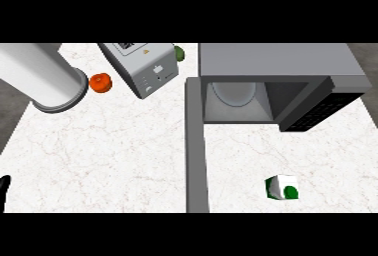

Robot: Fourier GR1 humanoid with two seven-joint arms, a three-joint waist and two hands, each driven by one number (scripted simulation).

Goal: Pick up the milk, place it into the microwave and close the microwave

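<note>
Standing near the counter's (111,150) front right corner, the milk carton (282,187) is seen from above, white with green patches; its long axis cannot be told. The grey microwave (273,62) sits at the back right, door (196,150) swung open. Only a black sliver of the left hand (4,186) shows at the left edge; finger state cannot be told.

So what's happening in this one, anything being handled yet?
Nothing is being held yet. The milk carton stands alone on the counter, in front of the microwave, whose door is swung wide open. Only a sliver of the left hand shows at the left edge; the right hand is out of view.
</note>
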